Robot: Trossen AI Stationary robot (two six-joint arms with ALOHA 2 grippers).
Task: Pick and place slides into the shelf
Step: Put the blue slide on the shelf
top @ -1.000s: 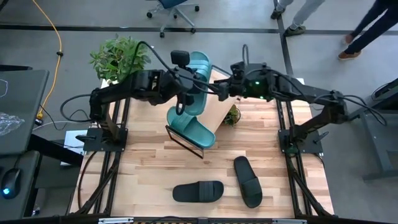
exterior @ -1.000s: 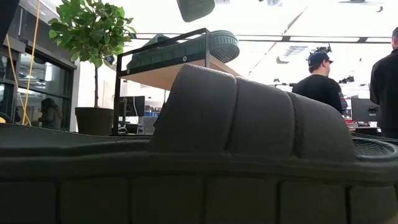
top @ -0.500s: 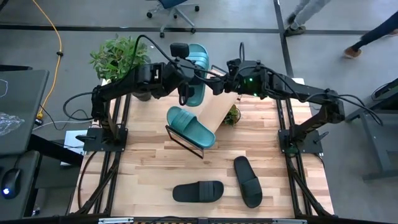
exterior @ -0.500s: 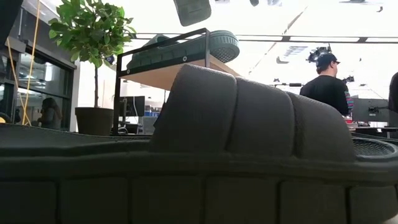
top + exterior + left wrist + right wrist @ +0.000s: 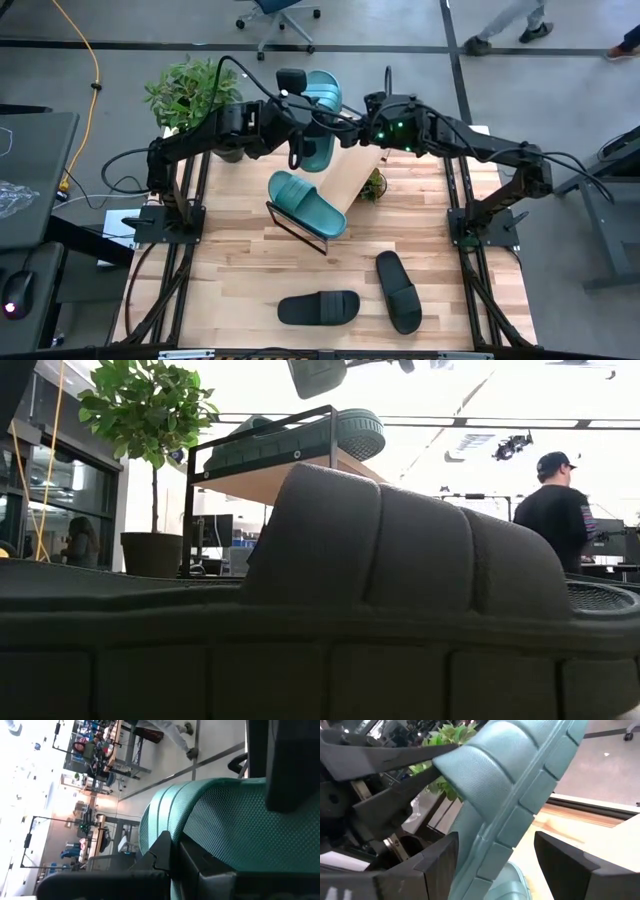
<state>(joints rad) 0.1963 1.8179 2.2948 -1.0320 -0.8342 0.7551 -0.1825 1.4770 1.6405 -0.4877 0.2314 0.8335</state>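
Two teal slides from above: one (image 5: 305,203) lies on the shelf (image 5: 352,172) near the table's far edge, the other (image 5: 318,118) hangs clamped in my left gripper (image 5: 300,127), my right gripper (image 5: 352,133) spread beside it. Two black slides (image 5: 318,307) (image 5: 398,290) sit near the front edge. Low down, a black slide (image 5: 330,600) blocks about the lower half of the view. At my right wrist, the teal sole (image 5: 515,785) hangs between parted fingers (image 5: 437,857).
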